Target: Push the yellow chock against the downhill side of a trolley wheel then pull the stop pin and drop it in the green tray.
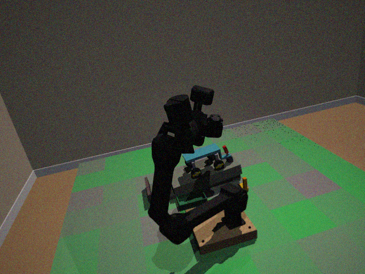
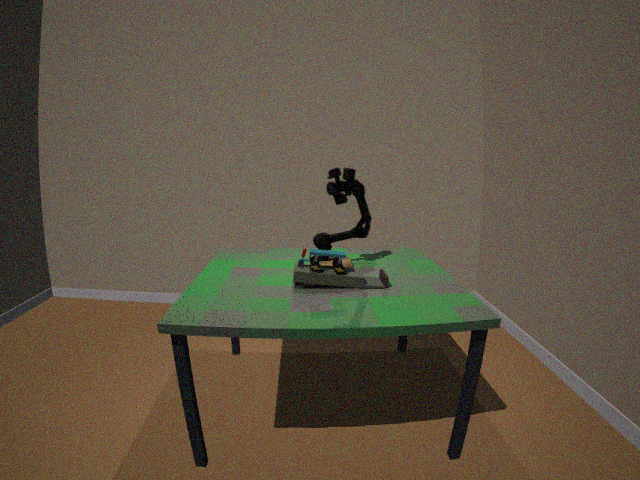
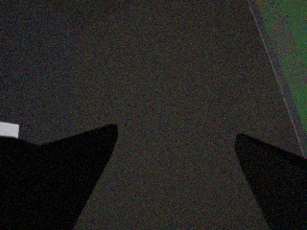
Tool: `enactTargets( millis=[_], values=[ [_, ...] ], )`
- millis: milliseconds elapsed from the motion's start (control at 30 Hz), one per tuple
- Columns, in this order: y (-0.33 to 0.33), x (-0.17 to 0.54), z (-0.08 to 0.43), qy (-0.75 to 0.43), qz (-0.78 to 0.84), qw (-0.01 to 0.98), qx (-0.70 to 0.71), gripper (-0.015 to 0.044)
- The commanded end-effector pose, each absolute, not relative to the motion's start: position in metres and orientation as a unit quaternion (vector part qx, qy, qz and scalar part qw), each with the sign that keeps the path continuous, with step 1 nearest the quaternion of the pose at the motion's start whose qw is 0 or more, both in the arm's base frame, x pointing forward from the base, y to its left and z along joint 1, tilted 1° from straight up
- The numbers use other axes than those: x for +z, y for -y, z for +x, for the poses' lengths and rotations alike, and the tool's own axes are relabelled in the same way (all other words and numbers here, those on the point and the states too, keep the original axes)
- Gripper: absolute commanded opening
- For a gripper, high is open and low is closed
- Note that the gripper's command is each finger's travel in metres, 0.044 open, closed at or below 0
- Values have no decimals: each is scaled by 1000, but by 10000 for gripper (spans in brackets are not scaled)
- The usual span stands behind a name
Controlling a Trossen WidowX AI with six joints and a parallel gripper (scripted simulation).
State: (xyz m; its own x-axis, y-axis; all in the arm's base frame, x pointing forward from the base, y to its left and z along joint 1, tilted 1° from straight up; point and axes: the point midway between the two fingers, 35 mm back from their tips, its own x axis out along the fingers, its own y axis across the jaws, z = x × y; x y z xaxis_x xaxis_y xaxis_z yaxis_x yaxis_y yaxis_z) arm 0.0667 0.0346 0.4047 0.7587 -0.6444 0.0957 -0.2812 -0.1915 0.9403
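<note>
Black two-fingered gripper (image 3: 175,135): released, fingers wide apart; lower it well aside from the trolley.
Yellow chock with orange handle (image 1: 244,183): beside the ramp, near the arm's base; grip low, push gently uphill.
Red-headed stop pin (image 1: 225,149) (image 2: 303,253): upright uphill; leave until chocked.

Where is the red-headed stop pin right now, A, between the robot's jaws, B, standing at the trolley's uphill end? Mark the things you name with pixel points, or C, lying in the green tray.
B: the red-headed stop pin (image 1: 225,149) (image 2: 303,253) stands upright at the uphill end of the trolley (image 1: 203,152) (image 2: 327,253), and the jaws are apart with nothing between them.
</note>
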Motion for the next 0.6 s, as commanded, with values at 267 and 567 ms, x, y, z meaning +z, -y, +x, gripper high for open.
enactTargets(
  millis=[267,567],
  values=[
    [3,398,75,239,678,648,-252,190],
    [45,383,89,123,565,745,-332,190]
  ],
)
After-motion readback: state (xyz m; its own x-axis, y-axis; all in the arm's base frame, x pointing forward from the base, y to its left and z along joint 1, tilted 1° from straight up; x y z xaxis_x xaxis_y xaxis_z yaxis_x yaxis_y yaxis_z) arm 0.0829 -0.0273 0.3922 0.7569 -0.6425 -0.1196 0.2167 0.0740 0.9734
